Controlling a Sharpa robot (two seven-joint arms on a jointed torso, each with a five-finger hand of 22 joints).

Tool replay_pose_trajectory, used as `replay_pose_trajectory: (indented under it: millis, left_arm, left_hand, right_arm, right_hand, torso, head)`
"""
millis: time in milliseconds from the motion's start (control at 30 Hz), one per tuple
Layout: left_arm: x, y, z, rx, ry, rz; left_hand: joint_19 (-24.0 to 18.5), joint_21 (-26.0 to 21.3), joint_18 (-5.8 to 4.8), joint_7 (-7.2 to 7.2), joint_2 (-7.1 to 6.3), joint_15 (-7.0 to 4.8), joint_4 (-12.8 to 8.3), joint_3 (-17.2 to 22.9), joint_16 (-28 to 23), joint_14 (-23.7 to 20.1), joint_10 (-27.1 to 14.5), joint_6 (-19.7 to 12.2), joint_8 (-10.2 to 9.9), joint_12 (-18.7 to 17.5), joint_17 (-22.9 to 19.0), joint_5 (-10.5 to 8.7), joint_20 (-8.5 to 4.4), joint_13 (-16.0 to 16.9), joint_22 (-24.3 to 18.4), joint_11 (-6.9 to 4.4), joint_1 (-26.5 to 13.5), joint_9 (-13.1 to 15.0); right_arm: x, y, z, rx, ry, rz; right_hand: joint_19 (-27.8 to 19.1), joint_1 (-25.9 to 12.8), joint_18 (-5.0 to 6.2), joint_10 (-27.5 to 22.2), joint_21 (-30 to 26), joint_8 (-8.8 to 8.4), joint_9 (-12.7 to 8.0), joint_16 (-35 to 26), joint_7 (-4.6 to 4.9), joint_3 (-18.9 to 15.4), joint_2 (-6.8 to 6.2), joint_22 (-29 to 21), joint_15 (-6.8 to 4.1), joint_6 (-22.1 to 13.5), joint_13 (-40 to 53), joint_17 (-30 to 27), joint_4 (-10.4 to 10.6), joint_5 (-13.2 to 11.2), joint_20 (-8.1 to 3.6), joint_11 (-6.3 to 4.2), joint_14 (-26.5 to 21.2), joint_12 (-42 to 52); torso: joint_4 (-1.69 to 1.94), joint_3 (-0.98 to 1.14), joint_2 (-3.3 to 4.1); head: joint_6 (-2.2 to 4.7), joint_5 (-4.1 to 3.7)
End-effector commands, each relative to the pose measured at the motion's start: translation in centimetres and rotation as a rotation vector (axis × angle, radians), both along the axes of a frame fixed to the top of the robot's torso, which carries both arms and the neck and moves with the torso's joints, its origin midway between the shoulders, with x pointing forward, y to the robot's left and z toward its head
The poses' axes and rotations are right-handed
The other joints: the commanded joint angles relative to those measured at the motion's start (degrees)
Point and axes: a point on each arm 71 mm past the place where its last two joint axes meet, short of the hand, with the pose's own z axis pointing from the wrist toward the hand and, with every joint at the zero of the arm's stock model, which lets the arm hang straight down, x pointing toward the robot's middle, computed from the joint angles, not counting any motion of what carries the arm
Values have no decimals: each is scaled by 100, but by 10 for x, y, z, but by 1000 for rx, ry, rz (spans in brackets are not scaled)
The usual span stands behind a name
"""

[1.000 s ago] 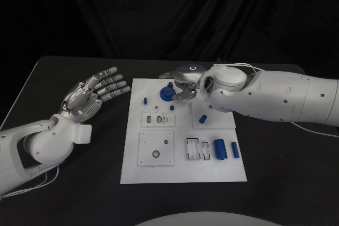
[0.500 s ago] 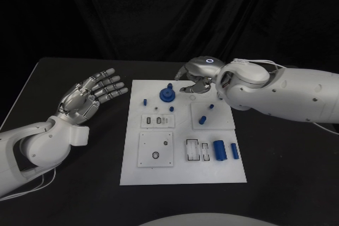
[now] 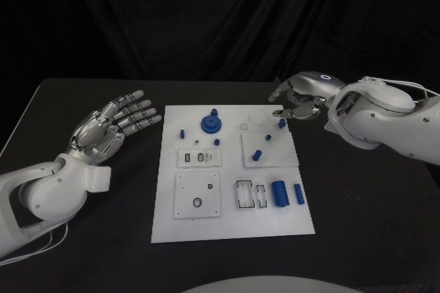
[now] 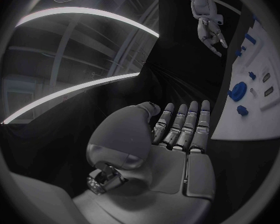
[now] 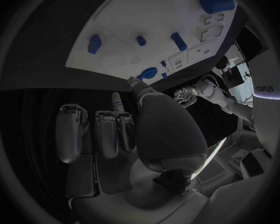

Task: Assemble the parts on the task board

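Note:
The white task board (image 3: 234, 210) lies in the middle of the table. A blue gear-shaped part (image 3: 213, 122) stands near its far edge, also seen from the left wrist (image 4: 237, 90). Small blue pegs (image 3: 257, 155) are spread over the far half, and two blue cylinders (image 3: 280, 194) lie near the right edge. My right hand (image 3: 298, 102) hovers over the board's far right corner with loosely bent fingers and nothing in them. My left hand (image 3: 110, 124) is raised left of the board, palm up, fingers spread (image 4: 177, 129) and empty.
A faint circle is marked on the board between the gear and my right hand, with a short blue peg (image 3: 281, 122) beside it. Rectangular slots (image 3: 247, 194) sit left of the cylinders. Black table (image 3: 367, 197) surrounds the board on all sides.
My right hand moved away from the blue gear part, which stays on the board, and drew back to the right past the board's corner. The left hand kept its pose.

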Motion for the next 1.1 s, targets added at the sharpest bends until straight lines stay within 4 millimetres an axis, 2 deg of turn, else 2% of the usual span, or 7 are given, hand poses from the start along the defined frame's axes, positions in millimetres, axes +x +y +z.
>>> replay_pose_trajectory:
  millis: [33, 133, 233, 300, 500, 967, 1100]
  left_arm:
    - [0, 1, 6, -59, -68, 33]
    - [0, 0, 5, -60, -67, 31]
    - [0, 1, 5, -60, -67, 31]
    - [1, 1, 5, -60, -67, 32]
    - [1, 1, 5, -60, -67, 33]
    - [1, 3, 5, -61, -66, 35]
    - [1, 3, 4, -61, -65, 36]
  left_hand:
    - [-32, -4, -104, 25, 10, 9, 49, -4, 34, 8, 10, 18, 21, 29, 4, 22, 3, 8, -2, 20, -29, 7]
    - [-32, -3, -103, 26, 12, 9, 62, -3, 37, 7, 10, 20, 22, 30, 4, 27, 3, 9, -2, 20, -29, 7]
    - [-32, -3, -103, 26, 12, 9, 62, -3, 37, 7, 10, 20, 22, 30, 4, 27, 3, 9, -2, 20, -29, 7]
    - [-32, -2, -103, 26, 14, 8, 74, -3, 40, 5, 10, 23, 23, 31, 4, 31, 3, 9, -1, 20, -28, 7]
    - [-32, -2, -103, 26, 14, 8, 74, -3, 40, 5, 10, 23, 23, 31, 4, 31, 3, 9, -1, 20, -28, 7]
    - [-32, 0, -103, 25, 16, 8, 92, -2, 45, 4, 10, 16, 21, 32, 4, 37, 4, 9, -1, 19, -27, 7]
    - [-31, 1, -103, 25, 17, 8, 103, -2, 48, 3, 10, 15, 21, 33, 4, 39, 4, 10, 0, 19, -26, 6]
  right_arm:
    - [0, -14, -12, 21, 57, -69]
    - [1, -24, -20, 19, 68, -95]
    - [2, -31, -26, 16, 76, -112]
    - [3, -35, -31, 13, 86, -124]
    - [4, -38, -40, 3, 108, -133]
    - [6, -39, -48, -13, 139, -147]
    - [8, -38, -49, -20, 148, -153]
  right_hand:
    - [34, 15, 12, 413, -32, -42, -10, -49, -28, 1, -10, 660, -7, 22, 1322, 1380, 39, -48, -10, 4, 538, -31]
    - [24, 33, 16, 393, -46, -57, -13, -75, -34, -7, -19, 649, -11, 21, 1301, 1358, 51, -74, -14, -2, 528, -40]
    - [8, 49, 22, 358, -67, -84, -18, -101, -43, -26, -34, 632, -18, 13, 1266, 1337, 78, -133, -19, -9, 519, -56]
    - [-8, 54, 28, 332, -91, -117, -23, -129, -50, -64, -52, 616, -25, 9, 1239, 1315, 132, -230, -28, -17, 510, -68]
    - [-38, 56, 40, 282, -138, -167, -28, -179, -60, -138, -79, 582, -34, 6, 1186, 1274, 237, -407, -36, -25, 494, -93]
    - [-76, 86, 56, 244, -191, -193, -32, -249, -62, -163, -95, 534, -35, -8, 1148, 1218, 260, -456, -38, -27, 469, -111]
    - [-116, 200, 72, 204, -253, -235, -36, -309, -55, -162, -89, 484, -33, -29, 1108, 1171, 256, -377, -38, -23, 448, -132]
  torso:
    - [-15, -6, -6]
    - [-33, -8, -7]
    - [-32, -6, -3]
    - [-39, -15, -8]
    - [-17, -19, -6]
    - [-35, -22, -10]
    - [-37, -25, -15]
  head:
    - [-9, 15]
    - [-19, 41]
    - [-30, 35]
    - [-38, 40]
    - [-53, 27]
    - [-53, 35]
    - [-55, 45]
